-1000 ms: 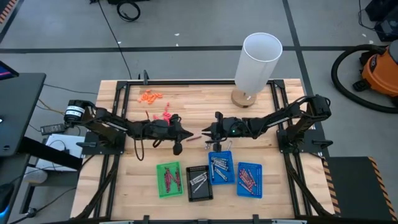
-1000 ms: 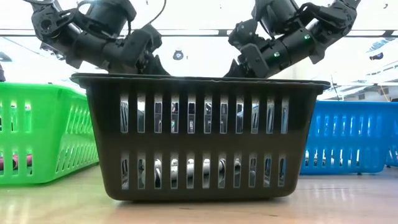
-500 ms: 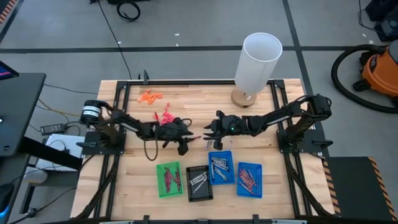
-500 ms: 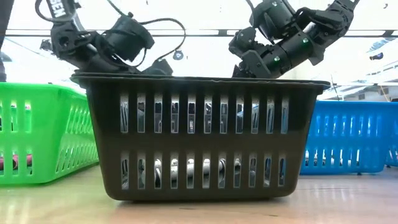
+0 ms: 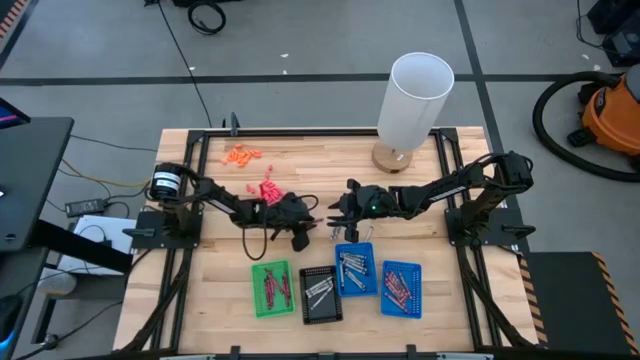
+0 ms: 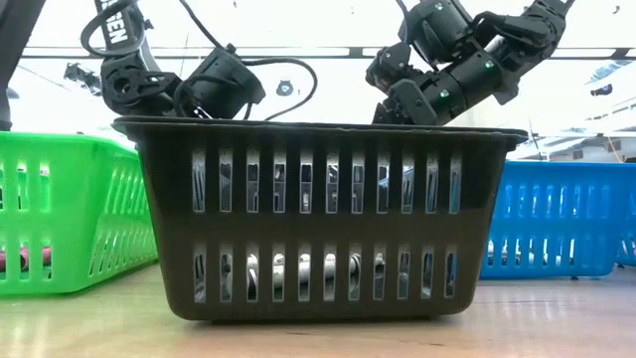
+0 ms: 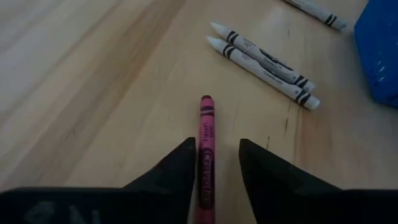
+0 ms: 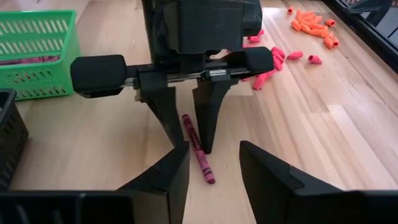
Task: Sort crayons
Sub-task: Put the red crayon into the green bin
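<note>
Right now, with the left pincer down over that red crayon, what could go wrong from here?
1. The left pincer stands open astride the red crayon, which lies on the wood; closing off-centre might roll it away.
2. The right pincer sits open just opposite, so the two arms might collide.
3. Two white crayons lie nearby and could get knocked.

High view looks down at a slant, low view level behind the trays (image 6: 318, 219) — both wrist views closely share one maroon crayon (image 7: 206, 149).

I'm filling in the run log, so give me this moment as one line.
task: sort crayons | left gripper: open, fingers straddling maroon crayon lying on table | right gripper: open, facing it, empty
</note>
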You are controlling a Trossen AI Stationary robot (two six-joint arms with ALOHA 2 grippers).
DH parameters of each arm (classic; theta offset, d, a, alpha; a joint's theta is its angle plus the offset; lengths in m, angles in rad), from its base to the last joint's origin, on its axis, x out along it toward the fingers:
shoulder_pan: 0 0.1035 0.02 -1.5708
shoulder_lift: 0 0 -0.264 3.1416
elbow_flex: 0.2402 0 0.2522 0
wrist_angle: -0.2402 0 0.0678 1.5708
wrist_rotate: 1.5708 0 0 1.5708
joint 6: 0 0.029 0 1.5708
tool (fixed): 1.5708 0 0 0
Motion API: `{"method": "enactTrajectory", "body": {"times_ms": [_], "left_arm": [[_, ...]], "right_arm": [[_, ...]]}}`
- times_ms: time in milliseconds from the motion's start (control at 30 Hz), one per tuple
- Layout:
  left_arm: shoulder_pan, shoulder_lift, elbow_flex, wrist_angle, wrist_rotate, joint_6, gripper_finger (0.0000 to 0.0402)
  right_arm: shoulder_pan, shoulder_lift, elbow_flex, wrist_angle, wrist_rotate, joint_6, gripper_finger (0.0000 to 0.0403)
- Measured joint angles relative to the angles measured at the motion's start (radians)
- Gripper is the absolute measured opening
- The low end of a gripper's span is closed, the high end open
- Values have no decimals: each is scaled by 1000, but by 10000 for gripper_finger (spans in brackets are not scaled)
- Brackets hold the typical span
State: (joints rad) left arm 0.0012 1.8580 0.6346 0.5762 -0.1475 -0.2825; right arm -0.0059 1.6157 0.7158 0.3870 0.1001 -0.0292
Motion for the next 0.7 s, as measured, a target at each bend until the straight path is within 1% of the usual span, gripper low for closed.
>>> {"method": "enactTrajectory", "body": {"times_ms": [100,233,300,400,500,633,700], "left_arm": [[-3,0,0,-18,3,-7,102],[-1,1,0,-43,19,-30,38],[-2,0,0,-47,52,-43,17],[-4,-1,0,-46,94,-69,16],[-19,-30,-2,-72,95,-68,17],[-46,-102,-8,-174,92,-43,17],[-61,-142,-10,-238,62,-27,17]], "right_arm": [[0,0,0,0,0,0,149],[0,0,0,-1,0,-5,149],[2,0,0,-2,2,-15,149],[8,0,0,-2,3,-25,149],[11,0,0,-7,4,-26,149],[11,0,0,-9,10,-26,149],[11,0,0,-8,10,-26,149]]}}
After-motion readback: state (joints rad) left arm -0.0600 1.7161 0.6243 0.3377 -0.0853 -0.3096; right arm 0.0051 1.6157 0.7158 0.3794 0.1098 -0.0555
